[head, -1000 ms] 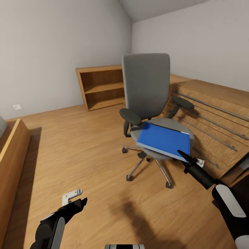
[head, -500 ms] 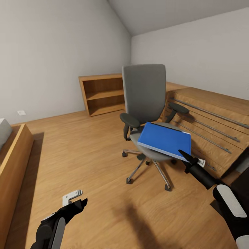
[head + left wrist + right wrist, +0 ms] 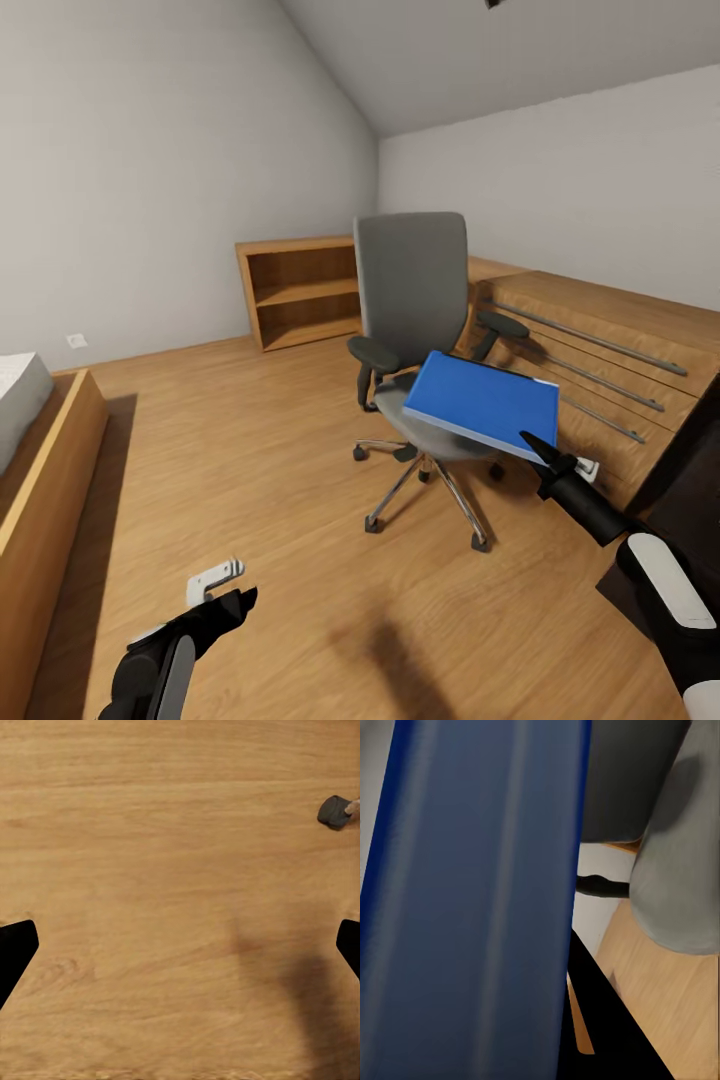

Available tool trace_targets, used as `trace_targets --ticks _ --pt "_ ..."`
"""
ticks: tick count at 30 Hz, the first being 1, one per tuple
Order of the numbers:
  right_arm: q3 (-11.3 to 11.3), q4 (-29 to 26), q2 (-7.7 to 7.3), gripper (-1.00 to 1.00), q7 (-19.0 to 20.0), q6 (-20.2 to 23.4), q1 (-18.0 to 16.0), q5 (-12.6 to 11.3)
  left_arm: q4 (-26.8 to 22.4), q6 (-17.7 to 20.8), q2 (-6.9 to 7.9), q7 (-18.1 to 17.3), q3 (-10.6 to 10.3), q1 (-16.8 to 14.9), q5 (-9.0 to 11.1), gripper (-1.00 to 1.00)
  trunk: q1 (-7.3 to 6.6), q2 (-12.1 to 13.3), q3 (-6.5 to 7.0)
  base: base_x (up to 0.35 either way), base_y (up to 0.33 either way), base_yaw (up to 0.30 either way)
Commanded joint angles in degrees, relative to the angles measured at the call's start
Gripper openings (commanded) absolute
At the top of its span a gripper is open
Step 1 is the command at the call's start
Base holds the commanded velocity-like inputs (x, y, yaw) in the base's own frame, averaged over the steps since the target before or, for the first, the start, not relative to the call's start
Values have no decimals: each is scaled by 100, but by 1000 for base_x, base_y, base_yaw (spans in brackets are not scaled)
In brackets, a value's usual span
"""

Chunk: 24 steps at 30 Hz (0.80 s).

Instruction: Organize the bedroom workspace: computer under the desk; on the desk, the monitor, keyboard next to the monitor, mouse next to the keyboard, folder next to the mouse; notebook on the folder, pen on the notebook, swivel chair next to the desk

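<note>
The blue folder [image 3: 483, 400] sits tilted over the seat of the grey swivel chair [image 3: 415, 300], which stands on the wooden floor [image 3: 270, 480] in the middle of the room. The right gripper [image 3: 537, 448] pinches the near corner of the folder, and its fingers are closed on it. The left gripper [image 3: 222, 597] hangs low on the near left over bare floor, with its fingers spread wide and nothing in them.
</note>
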Motion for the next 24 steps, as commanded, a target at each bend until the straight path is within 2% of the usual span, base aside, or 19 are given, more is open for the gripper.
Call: trace_targets --ticks 1,4,9,12,15,18,21,24 --pt "-8 -1 0 -100 -20 18 -3 -11 65 28 -2 30 8 -4 57 100 -4 0 18 -6 0 0" --pt "-6 -38 2 -100 -107 -111 -4 113 274 24 4 32 5 -4 49 100 -11 4 84 -3 0 0" --pt "-7 -380 3 -100 -368 -703 -3 642 423 19 5 34 5 -4 41 100 -24 10 195 -1 0 0" --pt "-7 -586 6 -100 -492 -857 11 820 565 2 1 34 5 -4 40 100 -51 53 257 0 0 0" --pt "-8 -744 3 -100 -554 -920 53 897 947 -191 16 34 13 -4 34 100 -117 173 311 0 0 0" --pt "-8 -987 1 -100 -589 -945 132 928 1312 -625 67 36 11 -4 12 100 -183 294 365 0 0 0" --pt "-8 -1496 0 -100 -730 -957 381 949 1712 -1050 110 41 7 -4 -139 100 -249 414 419 0 0 0" --pt "-8 -1967 2 -100 -1092 -956 603 950 2039 -1193 126 42 9 -4 -300 100 -315 534 473 0 0 0"
